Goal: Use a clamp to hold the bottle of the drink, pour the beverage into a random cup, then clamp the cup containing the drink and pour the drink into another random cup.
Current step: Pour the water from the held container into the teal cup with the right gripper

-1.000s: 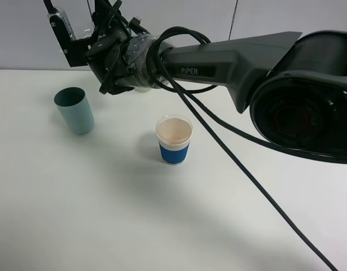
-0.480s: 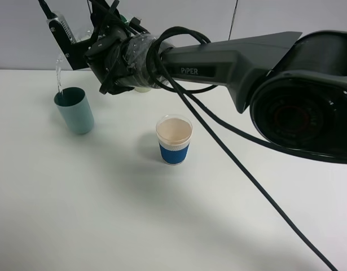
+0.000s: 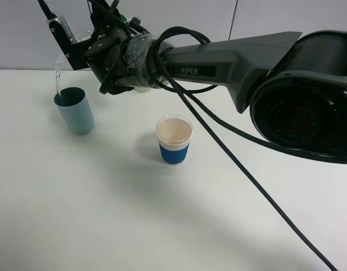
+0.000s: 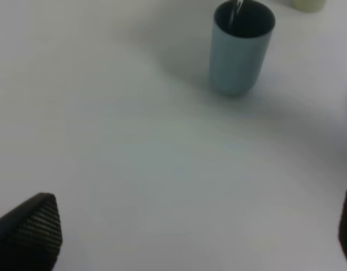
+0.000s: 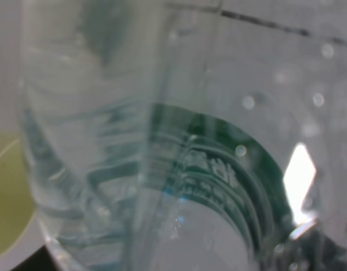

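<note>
My right gripper [image 3: 78, 49] reaches across to the far left of the exterior view and is shut on the bottle [image 3: 61, 25], which is tipped mouth-down. A thin stream of drink falls from it into the teal cup [image 3: 75, 110] standing just below. In the right wrist view the bottle [image 5: 179, 141] fills the frame, clear with a dark green label. The left wrist view shows the teal cup [image 4: 241, 48] upright, with the stream entering it. My left gripper [image 4: 187, 237] is open, its fingertips [image 4: 29, 228] far apart and nothing between them.
A blue-sleeved paper cup [image 3: 174, 140] with a pale inside stands mid-table. A pale yellow-green tumbler [image 4: 308, 4] sits behind the teal cup, mostly hidden by the right arm in the exterior view. The right arm's cable [image 3: 246, 175] trails across the table.
The bottle has tipped slightly further over the teal cup, and a stream of drink now falls into it. The cups have not moved.
</note>
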`<state>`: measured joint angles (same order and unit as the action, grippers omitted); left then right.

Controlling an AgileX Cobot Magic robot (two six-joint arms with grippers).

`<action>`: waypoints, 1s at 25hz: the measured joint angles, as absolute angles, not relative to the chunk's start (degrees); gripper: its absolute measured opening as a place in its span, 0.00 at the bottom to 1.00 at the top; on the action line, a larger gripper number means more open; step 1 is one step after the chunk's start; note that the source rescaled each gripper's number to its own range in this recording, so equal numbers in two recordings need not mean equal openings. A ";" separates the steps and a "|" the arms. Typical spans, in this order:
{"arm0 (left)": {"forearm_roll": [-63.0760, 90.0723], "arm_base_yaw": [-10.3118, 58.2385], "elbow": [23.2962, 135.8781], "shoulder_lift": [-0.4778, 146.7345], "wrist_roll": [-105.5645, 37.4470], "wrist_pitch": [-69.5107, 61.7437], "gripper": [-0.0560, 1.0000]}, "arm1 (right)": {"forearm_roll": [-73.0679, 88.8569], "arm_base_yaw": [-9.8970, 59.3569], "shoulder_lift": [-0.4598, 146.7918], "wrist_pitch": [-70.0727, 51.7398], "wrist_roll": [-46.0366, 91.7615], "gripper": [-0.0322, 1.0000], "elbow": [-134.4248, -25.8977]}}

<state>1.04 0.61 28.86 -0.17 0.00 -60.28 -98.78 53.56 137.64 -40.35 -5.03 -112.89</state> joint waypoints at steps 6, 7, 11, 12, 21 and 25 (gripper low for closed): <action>1.04 0.61 28.86 -0.17 0.00 -60.28 1.00 | -98.78 53.56 137.64 -42.42 -5.03 0.03 -112.89; 1.04 0.61 28.86 -0.17 0.00 -60.28 1.00 | -98.78 53.56 137.64 -42.59 -5.03 0.03 -112.89; 1.04 0.61 28.86 -0.17 0.00 -60.28 1.00 | -98.78 53.56 137.64 -42.94 -5.01 0.03 -112.89; 1.04 0.61 28.86 -0.17 0.00 -60.28 1.00 | -98.78 53.56 137.64 -42.94 -4.96 0.03 -112.89; 1.04 0.61 28.86 -0.17 0.00 -60.28 1.00 | -98.78 53.56 137.64 -42.99 -3.87 0.03 -112.89; 1.04 0.61 28.86 -0.17 0.00 -60.28 1.00 | -98.78 53.56 137.64 -42.99 -3.43 0.03 -112.89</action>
